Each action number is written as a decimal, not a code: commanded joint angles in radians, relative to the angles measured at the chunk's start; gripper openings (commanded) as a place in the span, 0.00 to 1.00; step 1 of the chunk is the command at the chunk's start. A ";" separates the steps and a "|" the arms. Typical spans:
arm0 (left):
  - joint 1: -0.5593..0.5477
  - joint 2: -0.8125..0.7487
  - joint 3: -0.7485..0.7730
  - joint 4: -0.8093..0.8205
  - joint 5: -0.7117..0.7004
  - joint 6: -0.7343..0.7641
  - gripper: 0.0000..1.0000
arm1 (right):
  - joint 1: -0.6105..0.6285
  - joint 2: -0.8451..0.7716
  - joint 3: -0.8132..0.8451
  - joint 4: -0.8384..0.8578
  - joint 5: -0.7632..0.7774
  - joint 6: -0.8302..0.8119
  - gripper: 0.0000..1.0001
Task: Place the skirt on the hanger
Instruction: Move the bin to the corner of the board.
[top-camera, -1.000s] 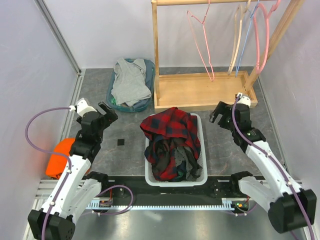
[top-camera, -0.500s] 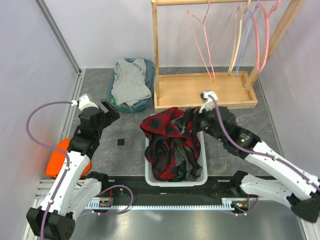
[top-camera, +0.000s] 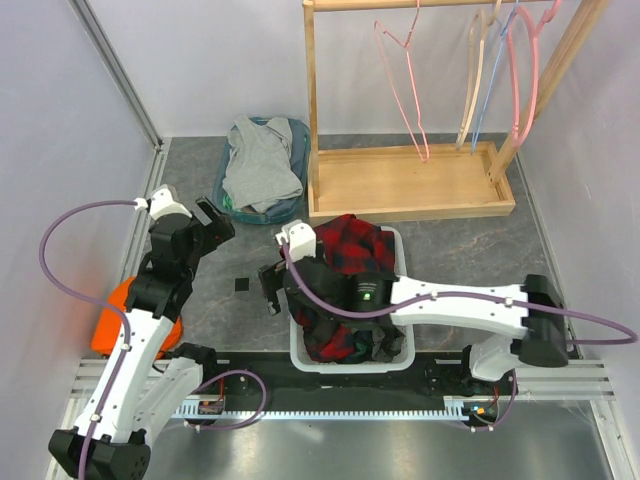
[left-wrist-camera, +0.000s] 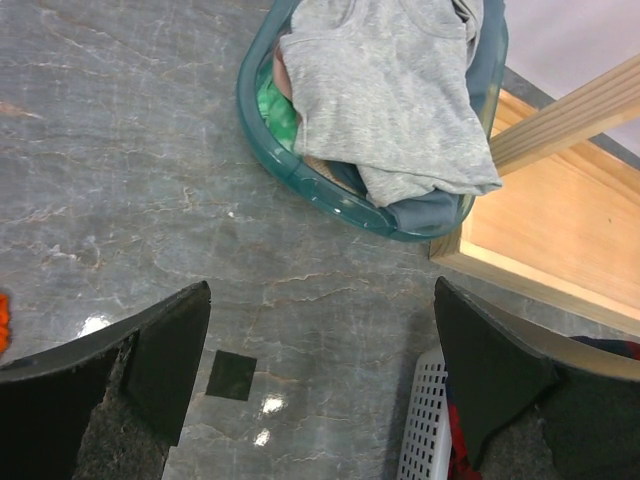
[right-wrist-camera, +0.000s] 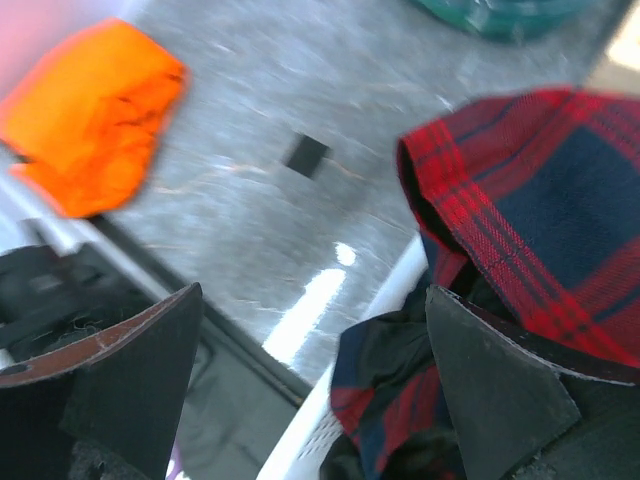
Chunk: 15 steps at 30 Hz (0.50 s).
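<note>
The red and navy plaid skirt (top-camera: 350, 245) lies heaped in the white basket (top-camera: 400, 300) at the table's middle. In the right wrist view the skirt (right-wrist-camera: 540, 200) spills over the basket rim (right-wrist-camera: 330, 405). Several hangers hang on the wooden rack at the back, among them a pink hanger (top-camera: 405, 85). My right gripper (top-camera: 272, 290) reaches across the basket to its left edge, open and empty (right-wrist-camera: 315, 370). Left of the basket, my left gripper (top-camera: 215, 222) hovers open over bare table (left-wrist-camera: 320, 370), holding nothing.
A teal basket (left-wrist-camera: 262, 120) holding a grey garment (left-wrist-camera: 390, 90) sits at the back left, beside the wooden rack base (left-wrist-camera: 560, 230). An orange cloth (right-wrist-camera: 95, 110) lies at the left edge. A black square marker (left-wrist-camera: 232, 375) is on the table.
My right arm has swung from the right side across the white basket to its left edge. The left arm has barely shifted. Both grippers stay open.
</note>
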<state>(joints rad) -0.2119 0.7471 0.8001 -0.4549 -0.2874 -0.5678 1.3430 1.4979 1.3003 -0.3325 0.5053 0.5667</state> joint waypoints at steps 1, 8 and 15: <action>-0.001 -0.015 0.048 -0.028 -0.047 0.049 0.98 | 0.005 0.093 0.086 -0.114 0.157 0.111 0.98; -0.003 0.006 0.059 -0.033 -0.036 0.062 0.98 | -0.047 0.206 0.096 -0.180 0.145 0.225 0.98; -0.003 0.017 0.057 -0.038 -0.036 0.062 0.98 | -0.096 0.306 0.057 -0.154 0.042 0.265 0.97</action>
<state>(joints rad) -0.2119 0.7628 0.8181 -0.4877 -0.3130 -0.5415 1.2736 1.7500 1.3563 -0.4644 0.5953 0.7834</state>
